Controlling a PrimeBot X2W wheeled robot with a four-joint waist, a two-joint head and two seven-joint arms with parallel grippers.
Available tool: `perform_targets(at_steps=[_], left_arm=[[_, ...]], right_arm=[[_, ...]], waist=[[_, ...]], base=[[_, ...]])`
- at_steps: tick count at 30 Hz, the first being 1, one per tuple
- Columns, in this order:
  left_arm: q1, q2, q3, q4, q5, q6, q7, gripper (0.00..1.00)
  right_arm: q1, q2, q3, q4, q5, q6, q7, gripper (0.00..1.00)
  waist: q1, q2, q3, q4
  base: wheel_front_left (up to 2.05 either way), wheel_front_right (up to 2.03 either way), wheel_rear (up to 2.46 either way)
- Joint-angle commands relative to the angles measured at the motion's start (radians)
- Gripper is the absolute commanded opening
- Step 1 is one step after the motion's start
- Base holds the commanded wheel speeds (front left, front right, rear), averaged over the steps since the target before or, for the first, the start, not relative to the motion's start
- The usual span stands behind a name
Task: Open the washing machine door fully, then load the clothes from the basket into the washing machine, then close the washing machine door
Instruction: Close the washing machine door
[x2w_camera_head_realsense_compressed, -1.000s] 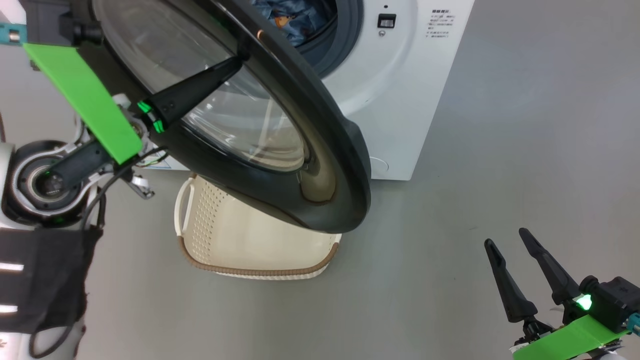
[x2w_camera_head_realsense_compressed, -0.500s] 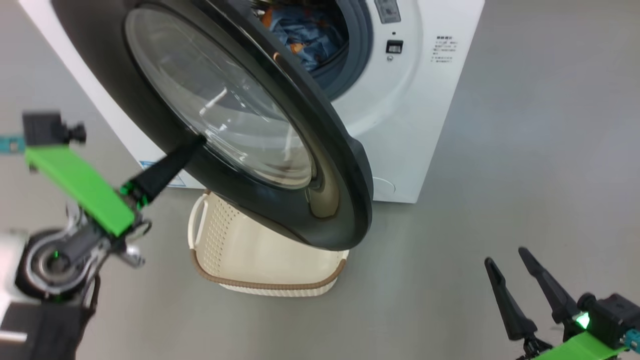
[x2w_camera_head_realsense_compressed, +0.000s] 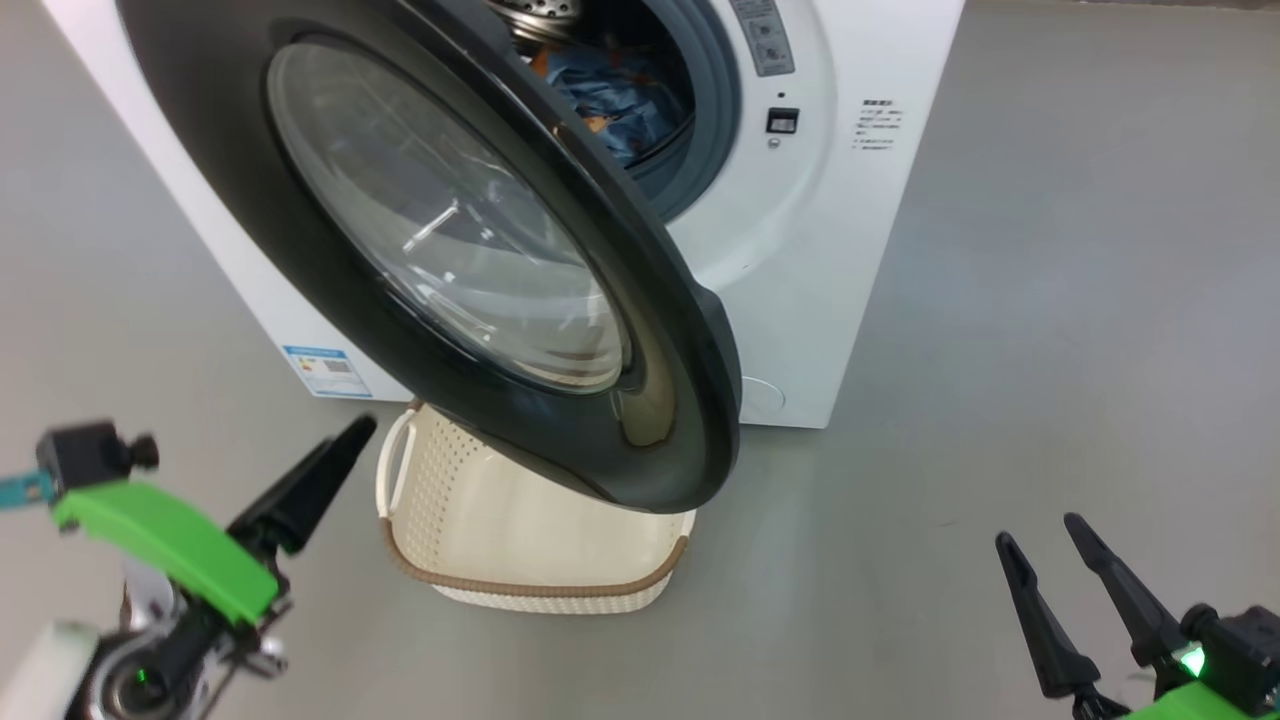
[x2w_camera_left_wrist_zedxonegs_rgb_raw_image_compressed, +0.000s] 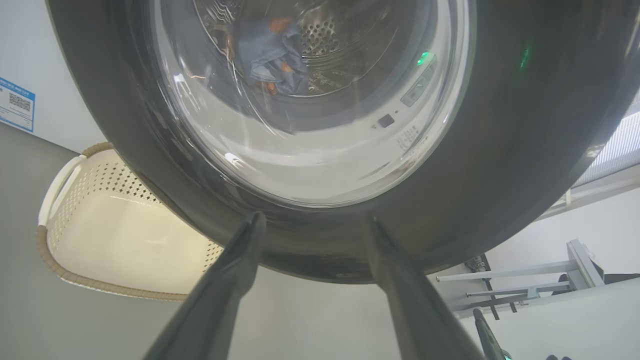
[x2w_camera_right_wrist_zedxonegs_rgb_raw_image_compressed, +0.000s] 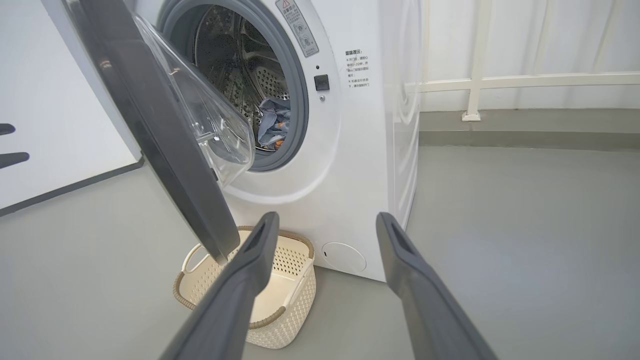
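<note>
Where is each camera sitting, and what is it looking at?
Head: up high, looking down at the door and basket; left gripper and right gripper show low down.
Left wrist: close to the door, looking through its glass; own fingers show.
Right wrist: farther back, facing the washing machine; own fingers show.
All three share door, basket, clothes.

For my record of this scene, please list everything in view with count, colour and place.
washing machine: one, white, on the floor
washing machine door: one, black rim and clear glass, partly open above the basket
clothes: one heap, blue-grey with orange, inside the machine
basket: one, cream with brown rim, on the floor under the door
label sticker: one, blue, low on the machine
left gripper: one, dark fingers, open, facing the door
right gripper: one, dark fingers, open, lower right
</note>
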Motion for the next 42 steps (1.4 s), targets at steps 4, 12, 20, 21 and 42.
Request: perform_targets(at_steps=[4, 12, 20, 21, 42], left_arm=[[0.038, 0.071, 0.012, -0.015, 0.029, -0.003, -0.108, 1.00], [0.142, 0.112, -0.055, -0.018, 0.049, -0.003, -0.330, 1.00], [0.180, 0.158, -0.149, 0.058, 0.138, -0.003, -0.514, 1.00], [0.183, 0.160, -0.154, 0.075, 0.159, -0.003, -0.526, 1.00], [0.338, -0.190, 0.298, 0.120, 0.931, -0.003, -0.547, 1.00]], right_arm=[[0.019, -0.023, 0.003, -0.024, -0.005, 0.002, -0.005, 1.00], [0.041, -0.026, -0.029, -0.027, -0.009, 0.002, -0.005, 1.00], [0.046, -0.029, -0.046, -0.028, -0.009, 0.002, -0.005, 1.00], [0.046, -0.029, -0.046, -0.028, -0.009, 0.002, -0.005, 1.00], [0.033, -0.016, -0.068, -0.027, -0.011, 0.002, -0.005, 1.00]], waist=[[0.0001, 0.0000, -0.005, -0.026], [0.0001, 0.0000, -0.015, -0.087], [0.0001, 0.0000, -0.012, -0.159], [0.0001, 0.0000, -0.012, -0.168], [0.0001, 0.0000, -0.002, -0.217]], base=[[0.00, 0.00, 0.00], [0.00, 0.00, 0.00], [0.00, 0.00, 0.00], [0.00, 0.00, 0.00], [0.00, 0.00, 0.00]])
